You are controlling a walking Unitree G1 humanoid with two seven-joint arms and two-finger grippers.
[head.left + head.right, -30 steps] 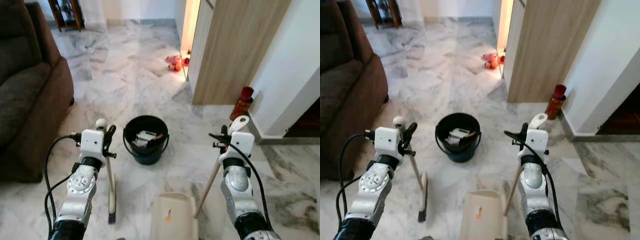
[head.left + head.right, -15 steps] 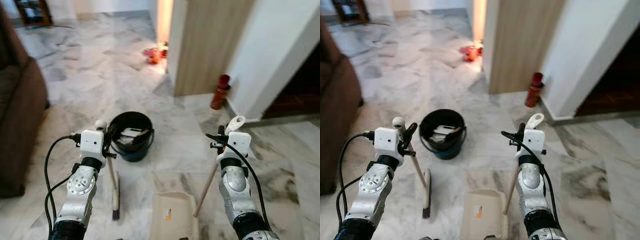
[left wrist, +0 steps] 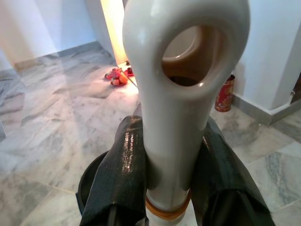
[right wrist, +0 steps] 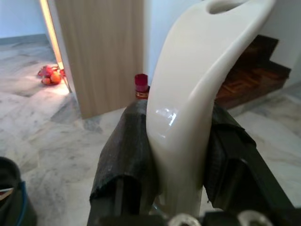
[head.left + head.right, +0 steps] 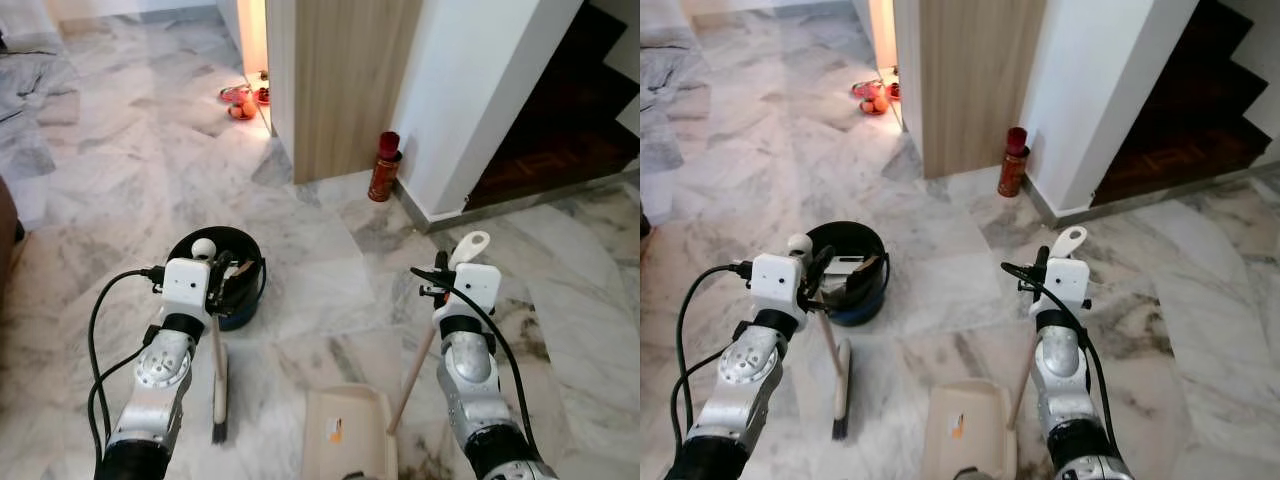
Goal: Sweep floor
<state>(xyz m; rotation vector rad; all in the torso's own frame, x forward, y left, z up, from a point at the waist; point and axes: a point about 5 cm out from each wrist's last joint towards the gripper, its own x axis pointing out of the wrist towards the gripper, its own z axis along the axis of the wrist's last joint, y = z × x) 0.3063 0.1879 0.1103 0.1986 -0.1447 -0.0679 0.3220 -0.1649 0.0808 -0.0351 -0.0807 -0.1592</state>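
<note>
Both tools gripped, robot standing on marble floor [image 5: 330, 300].

Dustpan [image 5: 348, 435] lies nearest; right gripper [image 5: 440, 283] jaws clamp its handle [image 4: 188, 117], left gripper [image 5: 217, 285] jaws clamp broom [image 5: 219, 375]. Bucket [image 5: 245, 290] just beyond broom: a careless stroke could tip it.

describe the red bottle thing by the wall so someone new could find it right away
Start at the light wooden panel ahead, where it meets the white wall. At that corner's foot, on the marble floor, stands the red canister, upright, slim and alone.
</note>
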